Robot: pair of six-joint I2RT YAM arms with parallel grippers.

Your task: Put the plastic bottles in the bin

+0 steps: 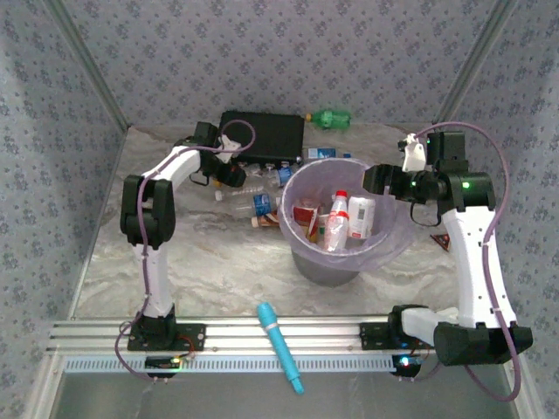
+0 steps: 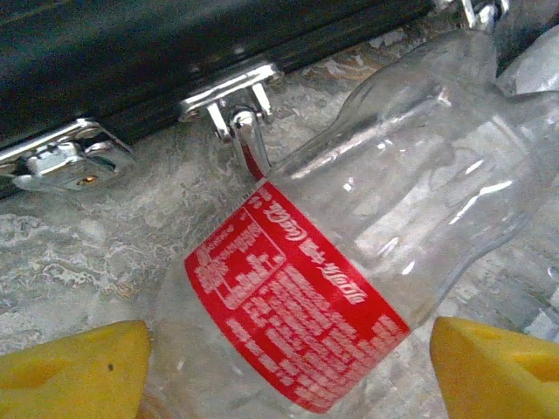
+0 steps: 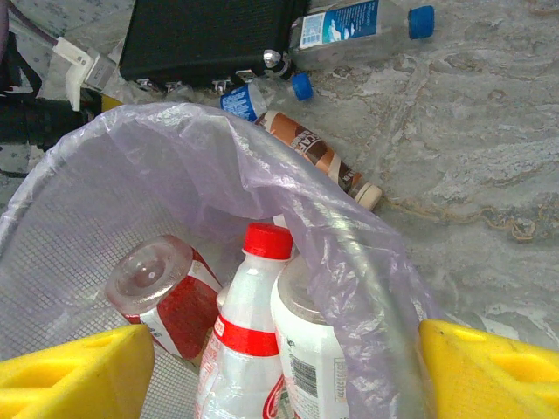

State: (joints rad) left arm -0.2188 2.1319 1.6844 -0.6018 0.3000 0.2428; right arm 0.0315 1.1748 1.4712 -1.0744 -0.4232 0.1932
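Red-label bottle (image 2: 297,323) lies by the box (image 2: 131,52), left of the bin (image 1: 389,236), axis slanting away between left gripper (image 2: 288,375) fingers, grip uncertain; right gripper (image 3: 279,375) gapes empty over bin.

High rear camera looks down; right wrist closely shares bin (image 1: 325,264).

We see three bottles (image 3: 249,305) inside the lined bin (image 3: 166,140); farther off lie a black box (image 3: 205,39) and more bottles (image 3: 349,24).
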